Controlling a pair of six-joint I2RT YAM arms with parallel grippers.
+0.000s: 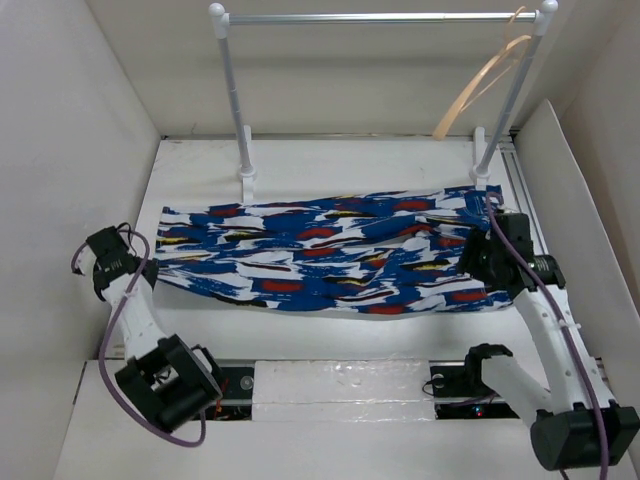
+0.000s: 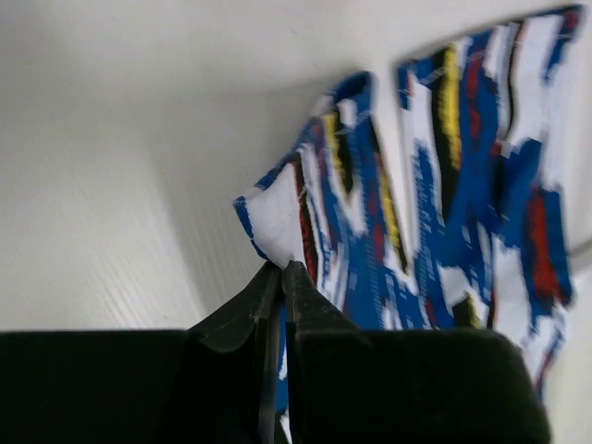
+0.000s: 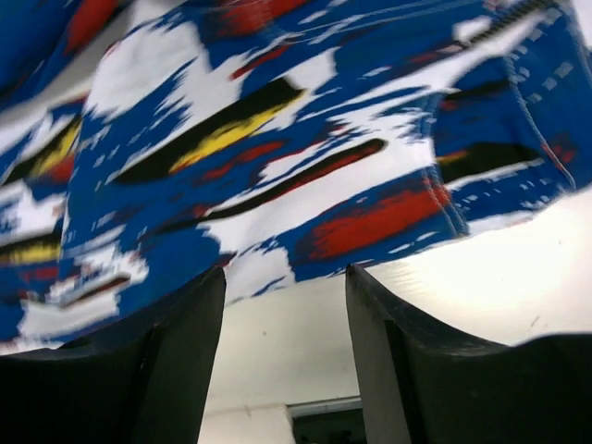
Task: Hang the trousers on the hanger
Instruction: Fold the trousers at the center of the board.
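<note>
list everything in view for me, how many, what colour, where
trousers: one, blue and white with red, black and yellow dashes, spread lengthwise across the middle of the table
hanger: one, pale tan, hanging at the right end of the rail rack's bar
rail rack: one, white posts with a metal bar, standing at the far side of the table
table: one, white, under everything
walls: white panels to the left, right and back
left gripper: one, black, at the trousers' left end, jaws shut on a corner of the fabric
right gripper: one, black, over the trousers' right end, jaws open
</note>
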